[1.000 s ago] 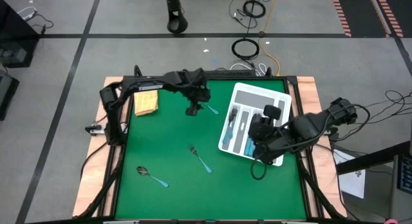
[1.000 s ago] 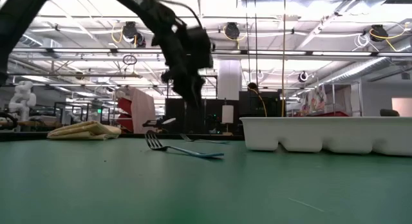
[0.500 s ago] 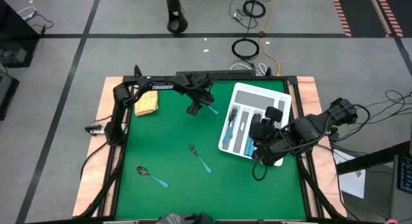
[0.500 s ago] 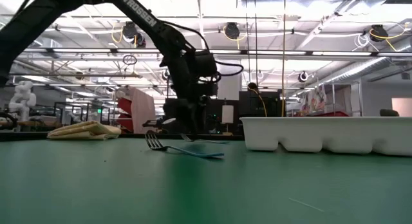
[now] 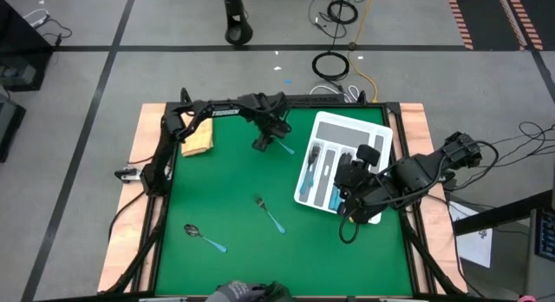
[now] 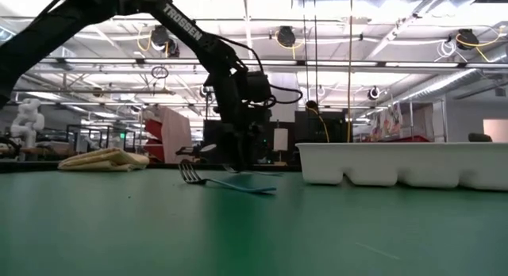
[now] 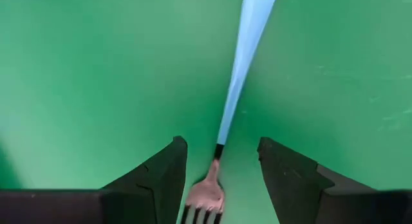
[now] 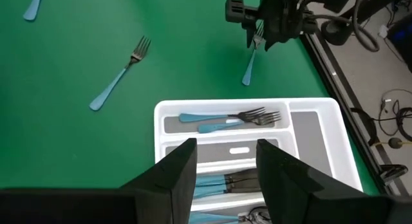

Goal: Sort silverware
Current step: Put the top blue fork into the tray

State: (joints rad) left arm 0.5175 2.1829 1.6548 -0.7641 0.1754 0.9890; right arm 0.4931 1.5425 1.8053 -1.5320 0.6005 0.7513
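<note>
A fork (image 7: 239,89) with a light blue handle lies flat on the green mat near the far edge, also seen as the fork (image 5: 283,147) from above. My left gripper (image 7: 219,179) is open and low over it. Its fingers (image 7: 164,176) stand on either side of the fork's neck and silvery head (image 7: 206,195) without touching. A second fork (image 5: 270,213) lies mid-table and a spoon (image 5: 204,239) lies toward the near left. My right gripper (image 8: 225,179) is open and hovers over the white tray (image 8: 315,140), which holds several teal-handled pieces (image 8: 219,121).
A folded yellow cloth (image 5: 197,139) lies at the far left corner of the mat. The tray (image 5: 381,133) sits at the right side under the right arm. Open green mat lies between the tray and the loose pieces. A grey shape (image 5: 247,292) shows at the near edge.
My left gripper has come down from well above the table to mat height over the far fork, with the arm stretching out along the far edge. The fork has stayed where it lay.
</note>
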